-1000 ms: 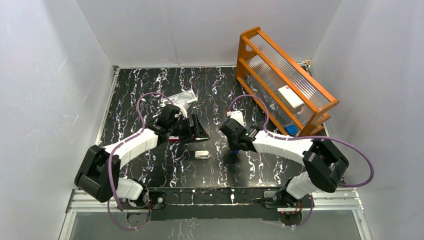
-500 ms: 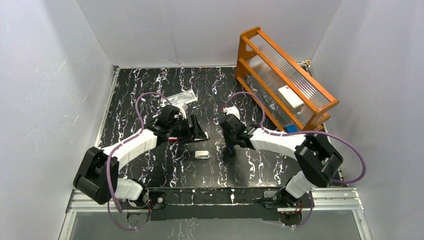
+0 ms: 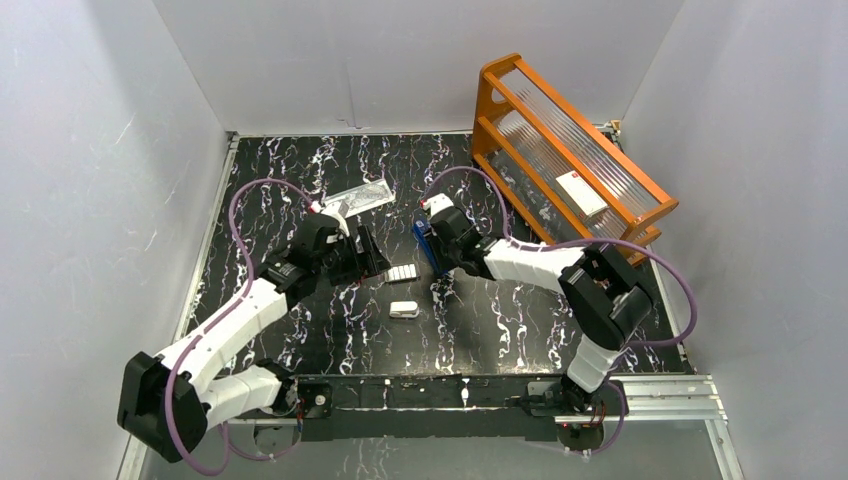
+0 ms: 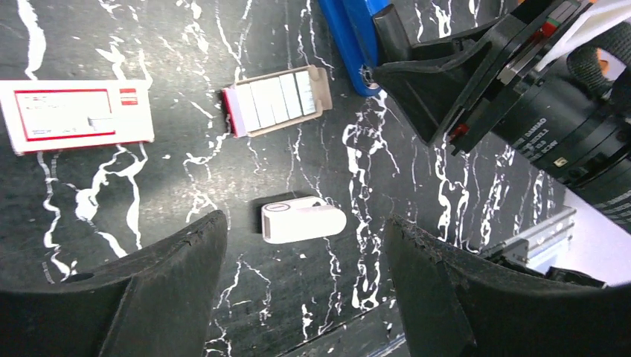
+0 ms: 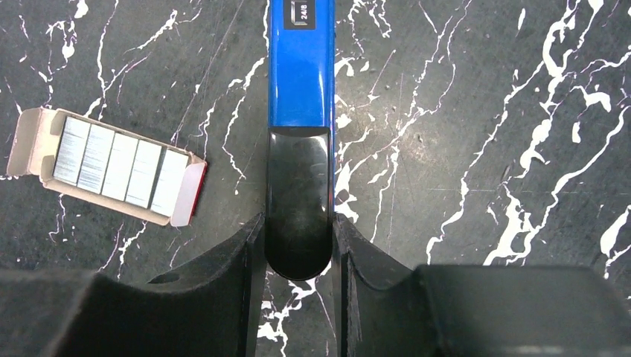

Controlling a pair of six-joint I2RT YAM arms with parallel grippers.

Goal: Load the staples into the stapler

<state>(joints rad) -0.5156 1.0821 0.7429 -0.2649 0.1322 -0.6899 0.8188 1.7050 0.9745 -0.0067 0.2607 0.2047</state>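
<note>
Black marble-look bench (image 3: 250,190), glossy with white veining. An orange rack (image 3: 490,100) with ribbed clear shelves sits at the far right corner.

Status: nothing loaded yet, by the look of it. Stapler reads as closed and no strip has been pulled.

- Right gripper (image 5: 298,230): clamped on the rounded black tail of the stapler (image 5: 300,74), whose glossy blue body points away from it. It sits mid-bench. Can't tell whether it is lifted or resting.
- Left gripper (image 4: 305,245): jaws wide, holding nothing, hovering over the near-middle of the bench.
- Red-and-white box sleeve (image 4: 74,115): flat card, lying apart from the tray.
- Staples (image 5: 119,165): grey metallic strips side by side in an open cardboard tray (image 5: 33,134), just left of the stapler, not touching it.
- White oblong gadget (image 4: 303,220): smooth plastic with rounded ends, nearer the front edge than the tray.

Left to do: open the stapler, pick a strip, seat it in the rail, close.
</note>
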